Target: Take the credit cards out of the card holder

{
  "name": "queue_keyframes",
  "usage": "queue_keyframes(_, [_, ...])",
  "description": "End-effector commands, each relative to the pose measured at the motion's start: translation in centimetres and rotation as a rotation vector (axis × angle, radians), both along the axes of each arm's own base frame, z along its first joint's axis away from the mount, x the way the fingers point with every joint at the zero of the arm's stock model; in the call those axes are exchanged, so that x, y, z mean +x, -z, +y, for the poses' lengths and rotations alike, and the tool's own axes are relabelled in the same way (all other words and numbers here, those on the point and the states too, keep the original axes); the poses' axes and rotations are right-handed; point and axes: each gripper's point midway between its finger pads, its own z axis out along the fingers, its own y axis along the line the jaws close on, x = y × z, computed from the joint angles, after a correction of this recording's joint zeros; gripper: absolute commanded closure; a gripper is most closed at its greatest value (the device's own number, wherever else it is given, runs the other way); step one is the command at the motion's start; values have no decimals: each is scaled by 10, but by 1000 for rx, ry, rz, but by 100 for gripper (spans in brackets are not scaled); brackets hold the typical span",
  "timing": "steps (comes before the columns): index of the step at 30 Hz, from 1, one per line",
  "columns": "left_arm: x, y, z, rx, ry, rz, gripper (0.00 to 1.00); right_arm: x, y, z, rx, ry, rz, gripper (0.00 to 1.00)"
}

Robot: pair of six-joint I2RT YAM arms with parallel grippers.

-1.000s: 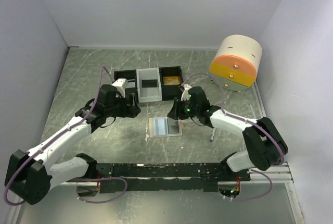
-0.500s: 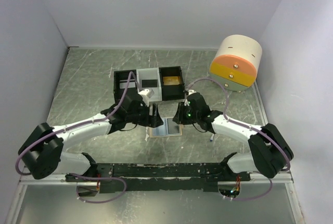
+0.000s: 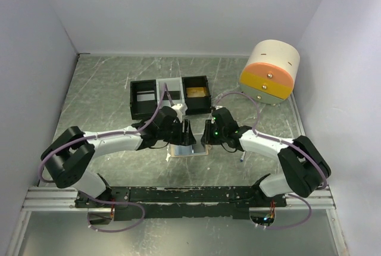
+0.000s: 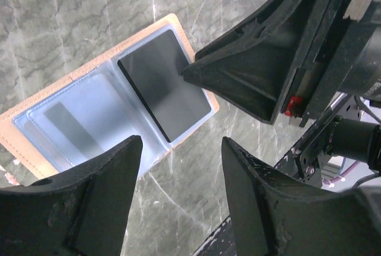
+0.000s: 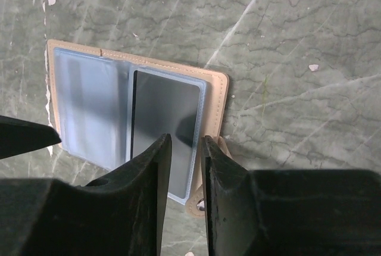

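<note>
Two arms meet over the card holder (image 3: pixel 188 150), which lies open flat on the counter (image 3: pixel 95 89) between them, just in front of a black three-part tray (image 3: pixel 133 100). A dark card (image 5: pixel 164 113) sits in one clear pocket of its pale blue inside. The left jaws hang spread above the holder, grasping nothing. The right jaws stand nearly closed, a narrow slit between them, tips at the dark card's edge; I cannot tell whether they pinch it.
</note>
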Motion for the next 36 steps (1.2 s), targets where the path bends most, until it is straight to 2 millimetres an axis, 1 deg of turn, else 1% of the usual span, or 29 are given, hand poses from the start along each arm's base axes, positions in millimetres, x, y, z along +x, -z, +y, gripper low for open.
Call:
queue_keyframes(1, [14, -14, -18, -56, -28, -27, 34, -2, 4, 1, 14, -2, 10, 73])
queue_keyframes(6, [13, -13, -20, -80, -35, -17, 37, 5, -9, -1, 7, 7, -33, 71])
queue_keyframes(11, [15, -13, -14, -70, -58, -32, 38, 0, -16, 14, 69, -64, -23, 73])
queue_keyframes(13, [16, -14, -12, -67, -65, -38, 38, -3, -13, 17, 93, -69, -7, 76])
queue_keyframes(18, [17, -17, -11, -64, -71, -47, 38, -6, 3, 12, 57, -42, 34, 81])
queue_keyframes(23, [15, -14, -10, -57, -63, -43, 38, -7, 19, -2, -24, -7, 60, 84])
queue_keyframes(25, [14, -14, -11, -63, -51, -42, 38, -7, 19, -5, -33, -6, 50, 84])
queue_keyframes(31, [10, -16, -22, -86, 3, -42, 38, 0, 7, -10, -42, 22, 3, 84])
queue_keyframes(33, [10, -13, -26, -81, 13, -35, 38, 0, 7, -10, -44, 22, 5, 84])
queue_keyframes(36, [7, -4, -30, -68, 21, -10, 39, -3, 16, -8, -41, 12, 29, 84])
